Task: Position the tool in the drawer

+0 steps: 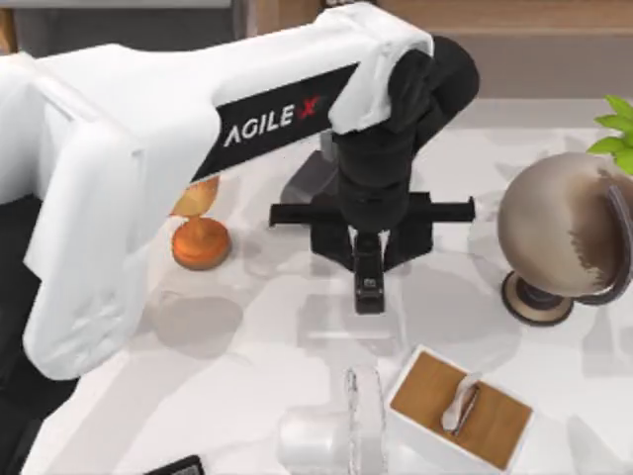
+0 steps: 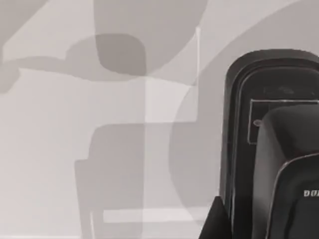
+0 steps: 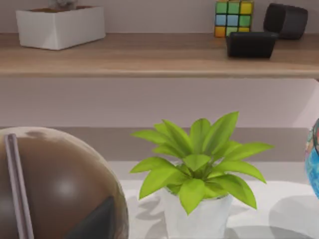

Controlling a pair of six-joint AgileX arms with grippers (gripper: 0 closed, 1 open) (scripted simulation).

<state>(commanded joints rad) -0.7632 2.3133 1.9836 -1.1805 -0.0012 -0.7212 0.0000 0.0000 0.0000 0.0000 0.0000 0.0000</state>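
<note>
Left gripper [image 1: 368, 259], hanging over the middle of the table [image 1: 247, 327], pinches the stapler [image 1: 369, 282] by its upper end; the fingers are pressed against its sides, with the slim black body sticking out below them. The stapler's long axis runs straight toward the top view's near edge, its free tip pointing that way. In the left wrist view the stapler [image 2: 271, 149] shows as a dark rounded shape just above the pale tabletop.

Just past the tip sits a faint, see-through box outline [image 1: 341, 332]. Nearer the front edge stands a white box with a tan wooden top [image 1: 460, 408], something small and pale lying on it. An orange trophy [image 1: 201, 240] stands to the left, a brown globe [image 1: 566, 230] to the right, a green plant [image 3: 199, 164] beside it. Behind, a wooden shelf [image 3: 149, 55] carries a colour cube [image 3: 234, 17].
</note>
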